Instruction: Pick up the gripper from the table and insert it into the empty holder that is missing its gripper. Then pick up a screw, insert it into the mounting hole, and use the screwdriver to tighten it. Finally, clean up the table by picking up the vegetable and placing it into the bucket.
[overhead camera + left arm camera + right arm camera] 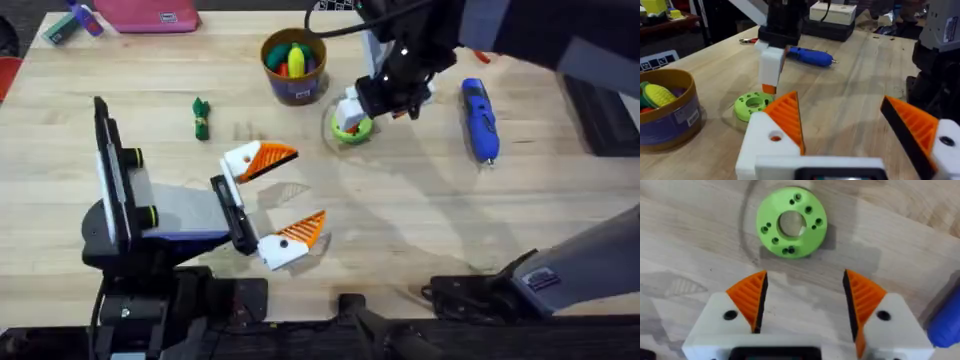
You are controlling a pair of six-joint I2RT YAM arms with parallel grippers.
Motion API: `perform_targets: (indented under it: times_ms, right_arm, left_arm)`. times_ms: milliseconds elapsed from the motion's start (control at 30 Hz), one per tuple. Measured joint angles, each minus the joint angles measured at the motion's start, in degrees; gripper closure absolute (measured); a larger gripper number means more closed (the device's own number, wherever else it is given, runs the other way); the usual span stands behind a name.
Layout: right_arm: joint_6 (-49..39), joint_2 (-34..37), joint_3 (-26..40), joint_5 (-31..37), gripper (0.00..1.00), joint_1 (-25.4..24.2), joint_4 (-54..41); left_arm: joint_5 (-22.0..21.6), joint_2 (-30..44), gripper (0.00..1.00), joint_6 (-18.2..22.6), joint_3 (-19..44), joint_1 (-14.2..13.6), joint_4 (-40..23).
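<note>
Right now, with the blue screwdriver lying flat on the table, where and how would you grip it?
The screwdriver lies on its side, long axis running away from the arm bases. I would take it at mid-barrel from straight above, fingers closing across its width. The right gripper, open over the green disc, is the nearer one.

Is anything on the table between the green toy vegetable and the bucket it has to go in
Nothing visible does. The vegetable lies on bare wood left of the bucket, which is open at the top and already holds toys. The left pincer sits nearer the camera, off that path.
</note>
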Motion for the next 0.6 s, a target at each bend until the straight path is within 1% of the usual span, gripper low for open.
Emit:
perform_targets:
  times_ms: [133, 233, 300, 400, 600]
  right_arm:
    - [0.5, 1.1, 0.0, 0.5, 0.243, 1.2, 2.2]
    - [0.7, 1.9, 0.0, 0.5, 0.316, 1.7, 3.3]
    - [0.7, 2.7, 0.0, 0.5, 0.343, 1.8, 3.4]
    - [0.7, 4.3, 0.0, 0.5, 0.427, 1.8, 3.6]
    - [0.7, 6.2, 0.0, 0.5, 0.553, 1.8, 5.3]
  left_arm:
    - [0.0, 0.0, 0.016, 0.0, 0.0, 0.0, 0.0]
    - [0.0, 0.0, 0.016, 0.0, 0.0, 0.0, 0.0]
    - [0.0, 0.0, 0.015, 0.0, 0.0, 0.0, 0.0]
    - [0.0, 0.0, 0.014, 0.0, 0.0, 0.0, 0.0]
    - [0.0, 0.0, 0.015, 0.0, 0.0, 0.0, 0.0]
